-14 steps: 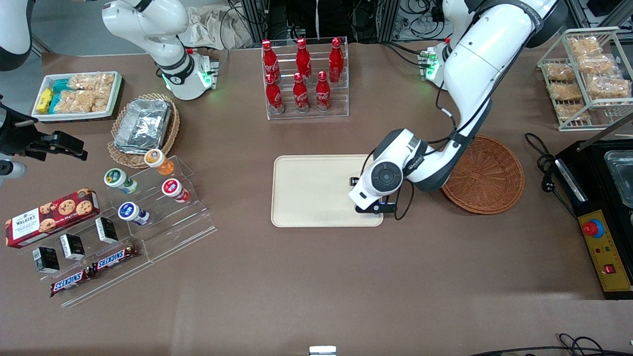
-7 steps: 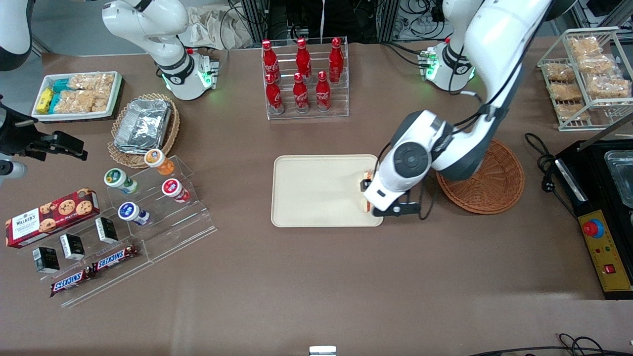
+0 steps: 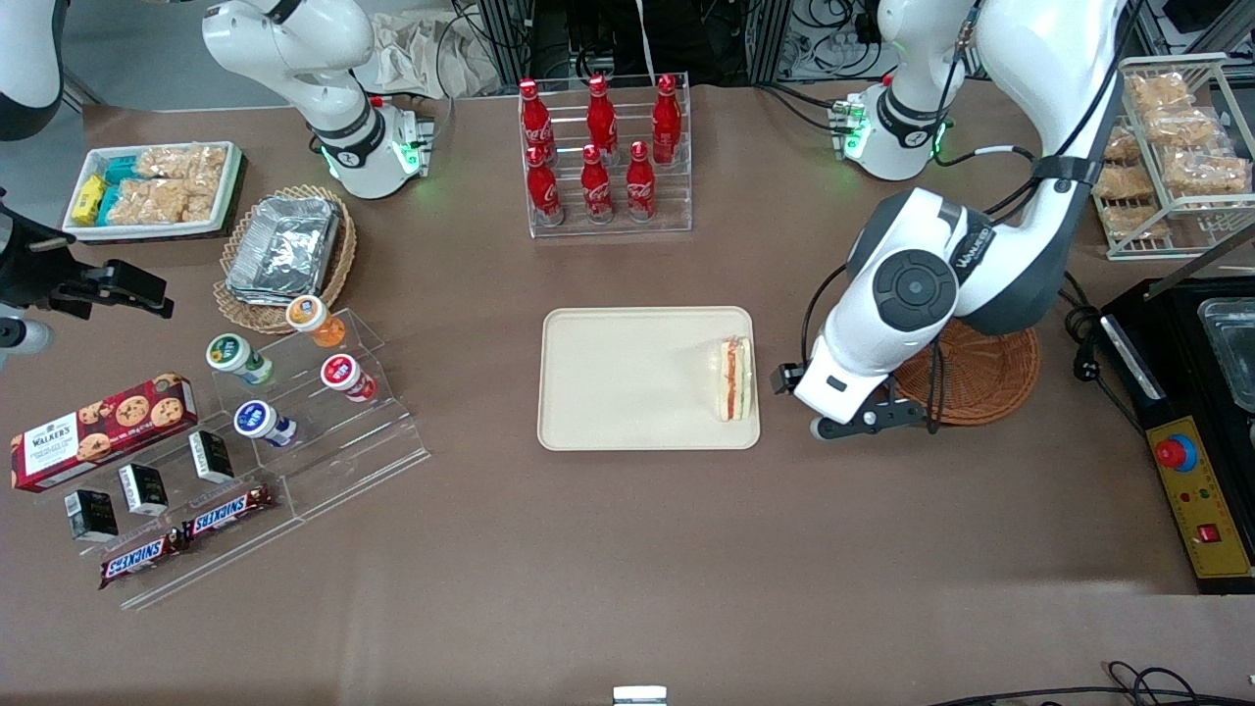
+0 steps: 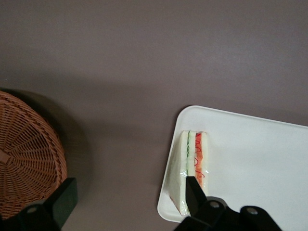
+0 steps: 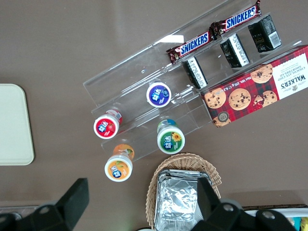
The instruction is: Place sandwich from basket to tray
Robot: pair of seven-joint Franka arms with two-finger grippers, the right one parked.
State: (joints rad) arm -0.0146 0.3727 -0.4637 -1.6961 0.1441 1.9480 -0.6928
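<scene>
The sandwich (image 3: 733, 378) (image 4: 194, 163) lies on the cream tray (image 3: 627, 378) (image 4: 255, 159), right at the tray's short edge toward the working arm's end, layers showing. The reddish-brown basket (image 3: 990, 382) (image 4: 29, 154) sits beside the tray, partly covered by the arm, and what shows of it holds nothing. My gripper (image 4: 130, 198) (image 3: 799, 384) hangs open over the bare table between tray and basket, nothing between its fingers. One fingertip (image 4: 194, 191) overlaps the sandwich in the wrist view.
A rack of red cola bottles (image 3: 600, 147) stands farther from the camera than the tray. A black appliance with a yellow control box (image 3: 1201, 490) and a wire snack rack (image 3: 1167, 147) sit at the working arm's end. Acrylic snack steps (image 3: 294, 422) lie toward the parked arm's end.
The gripper was over the tray with the sandwich hidden beneath it. It has since let go of the sandwich and pulled away off the tray toward the basket.
</scene>
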